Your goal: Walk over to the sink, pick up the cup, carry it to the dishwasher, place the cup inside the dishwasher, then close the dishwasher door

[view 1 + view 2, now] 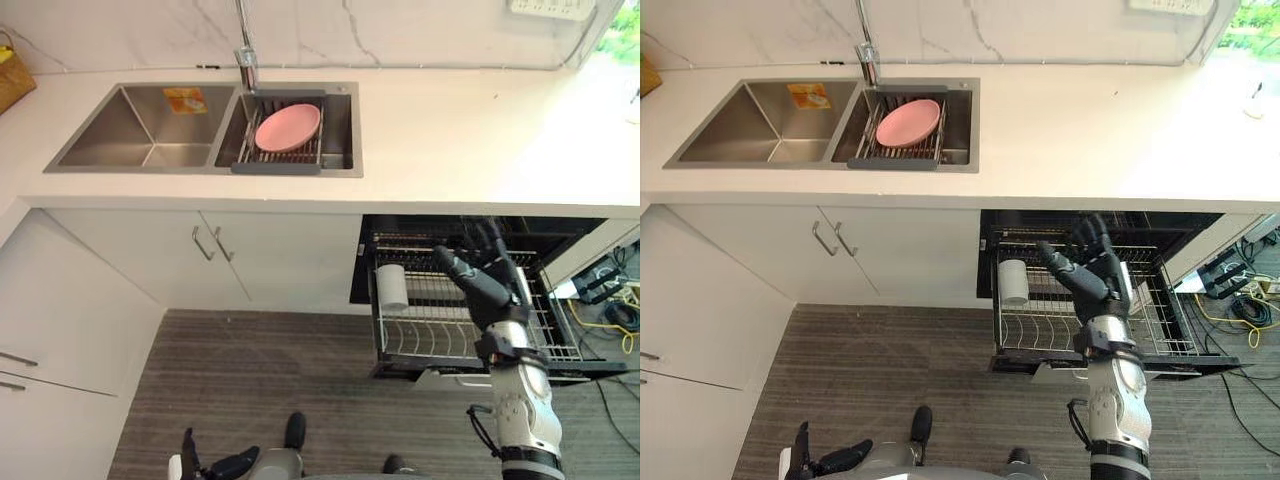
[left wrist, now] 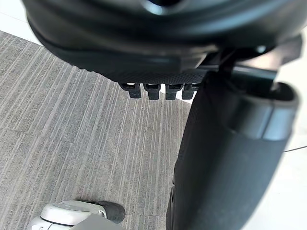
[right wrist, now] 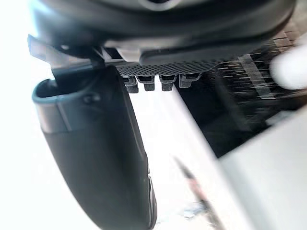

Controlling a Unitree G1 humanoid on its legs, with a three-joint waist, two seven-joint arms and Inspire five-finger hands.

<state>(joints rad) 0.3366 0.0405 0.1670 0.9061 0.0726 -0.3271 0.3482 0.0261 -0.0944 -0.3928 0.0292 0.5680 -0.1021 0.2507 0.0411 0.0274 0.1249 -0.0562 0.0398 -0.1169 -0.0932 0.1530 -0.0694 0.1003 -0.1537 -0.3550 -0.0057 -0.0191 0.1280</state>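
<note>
The white cup (image 1: 392, 287) lies on its side at the left end of the dishwasher's pulled-out wire rack (image 1: 425, 340). The dishwasher (image 1: 480, 232) sits under the counter to the right of the sink, its door (image 1: 445, 380) folded down below the rack. My right hand (image 1: 485, 285) hovers above the middle of the rack, a little right of the cup, open with straight spread fingers and holding nothing. My left hand (image 1: 215, 465) hangs low over the floor, fingers relaxed and empty; its thumb (image 2: 225, 158) shows large in the left wrist view.
A double steel sink (image 1: 150, 130) is set in the white counter (image 1: 480, 140), with a pink plate (image 1: 288, 127) on a drying rack in its right basin. White cabinet doors (image 1: 210, 260) stand left of the dishwasher. Cables (image 1: 610, 300) lie on the floor at right.
</note>
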